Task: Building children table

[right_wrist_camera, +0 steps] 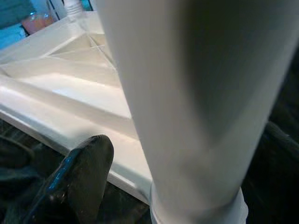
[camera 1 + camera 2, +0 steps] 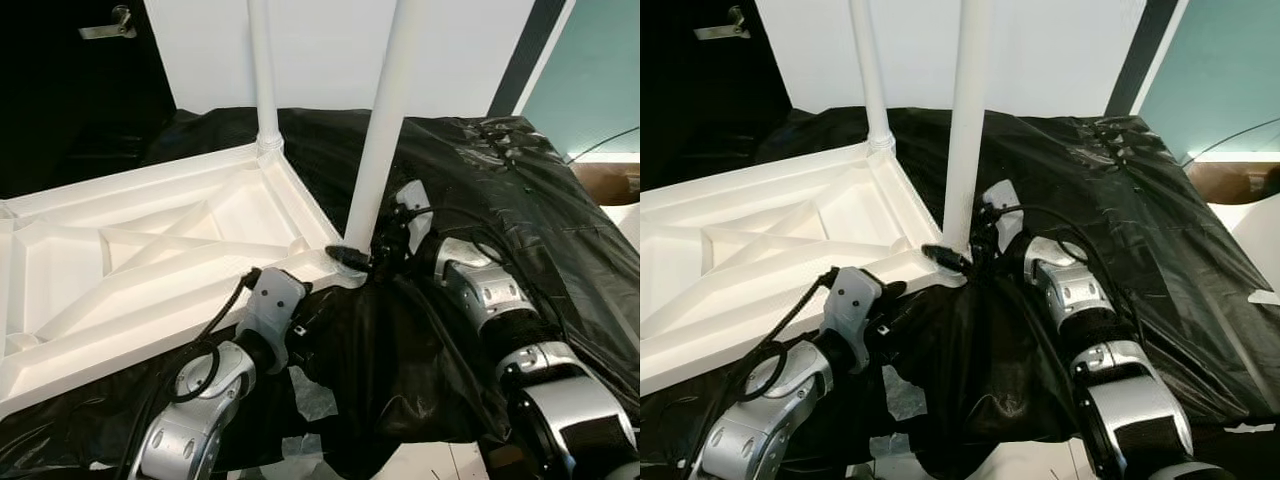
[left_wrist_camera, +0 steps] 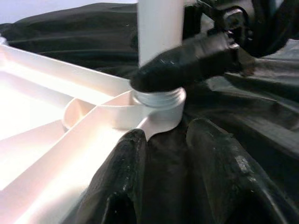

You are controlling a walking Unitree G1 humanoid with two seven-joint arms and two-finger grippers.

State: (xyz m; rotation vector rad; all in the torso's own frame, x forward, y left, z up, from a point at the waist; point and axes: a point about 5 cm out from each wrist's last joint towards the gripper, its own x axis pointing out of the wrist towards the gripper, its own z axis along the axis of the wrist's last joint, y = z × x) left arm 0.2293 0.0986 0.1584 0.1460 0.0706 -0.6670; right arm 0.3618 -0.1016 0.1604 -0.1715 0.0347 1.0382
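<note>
Left gripper [image 2: 318,292] sits low at the near edge of the white tabletop [image 2: 150,250], which lies upside down on a surface draped in black plastic sheet [image 2: 500,190]. Its two black fingers [image 3: 126,172] stand parted — holding nothing — with their tips just short of the corner socket [image 3: 159,105], black sheet showing between them. A far leg [image 2: 262,70] stands upright in the back corner of the tabletop. To its right, the near leg [image 2: 385,110] rises from that corner socket, its threaded end seated there. Right gripper [image 2: 362,256] is open around the base of the near leg — one finger [image 3: 187,63] wraps the front of it just above the threads, another fingertip [image 1: 81,172] lies beside the leg near the tabletop's rim.
</note>
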